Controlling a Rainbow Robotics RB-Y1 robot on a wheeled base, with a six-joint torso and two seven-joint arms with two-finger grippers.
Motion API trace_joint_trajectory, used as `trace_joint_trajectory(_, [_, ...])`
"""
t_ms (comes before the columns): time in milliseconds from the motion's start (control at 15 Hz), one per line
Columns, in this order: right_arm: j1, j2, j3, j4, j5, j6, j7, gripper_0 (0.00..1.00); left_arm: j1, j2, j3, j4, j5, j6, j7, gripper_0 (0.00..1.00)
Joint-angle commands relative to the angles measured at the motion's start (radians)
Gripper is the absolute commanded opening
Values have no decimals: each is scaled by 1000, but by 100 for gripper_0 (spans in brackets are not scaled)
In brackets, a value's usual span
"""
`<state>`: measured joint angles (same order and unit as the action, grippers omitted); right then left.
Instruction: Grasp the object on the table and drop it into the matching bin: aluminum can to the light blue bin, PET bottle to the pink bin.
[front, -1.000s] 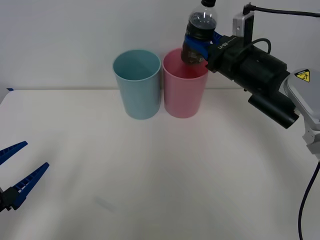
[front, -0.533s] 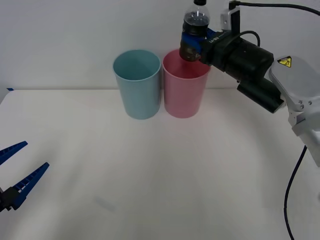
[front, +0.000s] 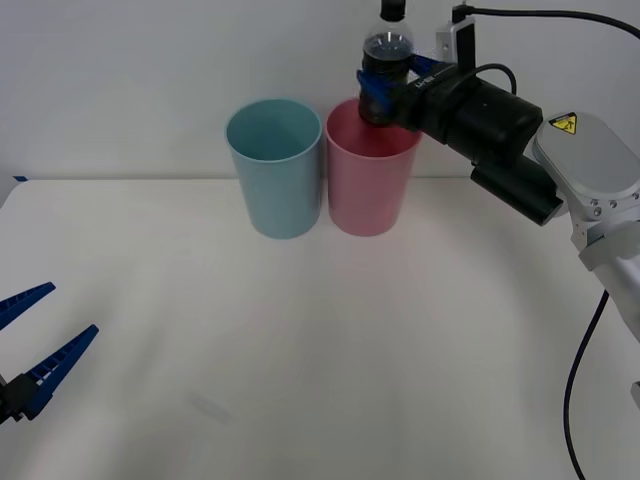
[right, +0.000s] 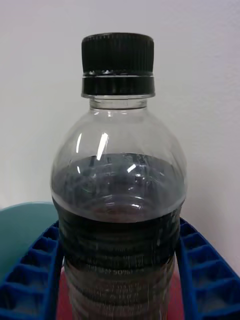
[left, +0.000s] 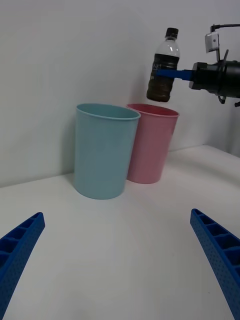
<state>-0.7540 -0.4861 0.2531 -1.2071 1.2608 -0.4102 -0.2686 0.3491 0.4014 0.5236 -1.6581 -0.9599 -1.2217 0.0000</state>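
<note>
My right gripper (front: 379, 84) is opening around the PET bottle (front: 386, 60), a small clear bottle with a black cap and dark label band, upright just above the rim of the pink bin (front: 369, 180). From the left wrist the bottle (left: 163, 70) hangs over the pink bin (left: 151, 145), its base a little above the opening. In the right wrist view the bottle (right: 119, 200) sits between the blue fingers (right: 200, 275). The light blue bin (front: 275, 170) stands right beside the pink one. My left gripper (front: 35, 345) is open, low at the table's near left.
The white table (front: 300, 340) stretches in front of both bins, with a plain white wall behind them. The right arm's black forearm (front: 500, 125) reaches in from the right at rim height. A black cable (front: 585, 370) hangs at the right edge.
The right gripper has carried the bottle a little left and farther back, from over the pink bin's right rim to above its opening. The left arm has not moved.
</note>
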Motion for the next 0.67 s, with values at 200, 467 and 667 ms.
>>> trace_joint_trajectory(200, [42,-2,-28,-66,-12,-2,12,100,0,0,0,0,0,0,0,100])
trace_joint_trajectory(467, [212,-42,-51,-270,-26,-2,8,100,0,0,0,0,0,0,0,100])
trace_joint_trajectory(667, [352,-81,-72,-427,-57,-19,12,100,0,0,0,0,0,0,0,100])
